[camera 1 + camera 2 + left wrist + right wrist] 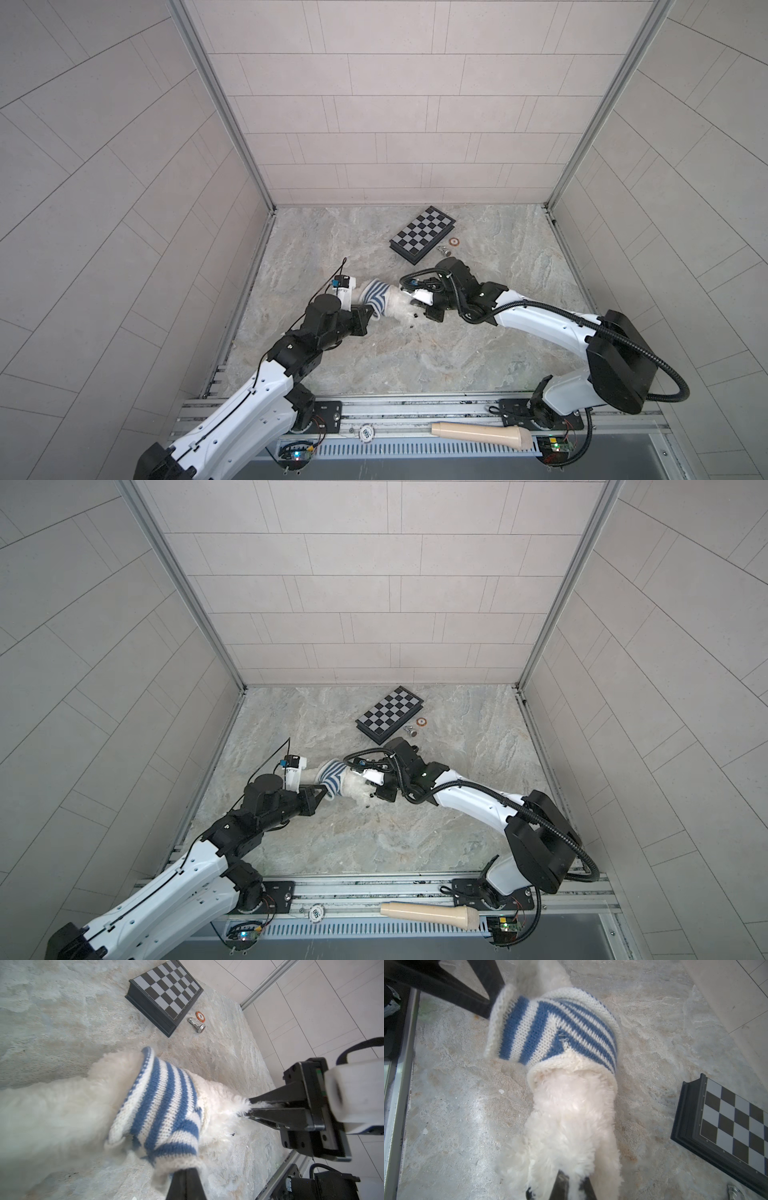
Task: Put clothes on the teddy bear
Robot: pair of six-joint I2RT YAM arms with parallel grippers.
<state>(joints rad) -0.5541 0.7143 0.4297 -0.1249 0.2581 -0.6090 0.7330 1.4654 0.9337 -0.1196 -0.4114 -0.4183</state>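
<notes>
- The teddy bear [400, 311] lies stretched across the middle of the table [374, 361], between the two pincers and well short of the chessboard [424, 235]. We cannot tell whether it rests fully on the surface.
- The striped sweater [376, 295] wraps the bear's middle like a tube, with white fur showing at both ends.
- The left pincer [187, 1183] is clamped on the sweater's white knitted edge.
- The right pincer [249, 1105] is closed on a tuft of fur at the bear's other end. Dark face marks show beside it in the right wrist view.
- We judge the step in hand to be drawing the sweater along the body while the bear is anchored.
- To do it well, we should pull the edge straight away from the right pincer, low and along the bear's length, so the knit slides and does not bunch.
- The fur grip is thin, so we should go slowly; a jerk could tear it loose.
- A loose flap, perhaps a sleeve, hangs at the sweater's side. We cannot tell whether a limb is inside it, so this needs checking.
- The left arm reaches in low from the near left, its pincer pointing across at the bear.
- The right arm bends at the elbow and comes in from the right, its wrist about level.
- The two pincers stand at an angle to each other.
</notes>
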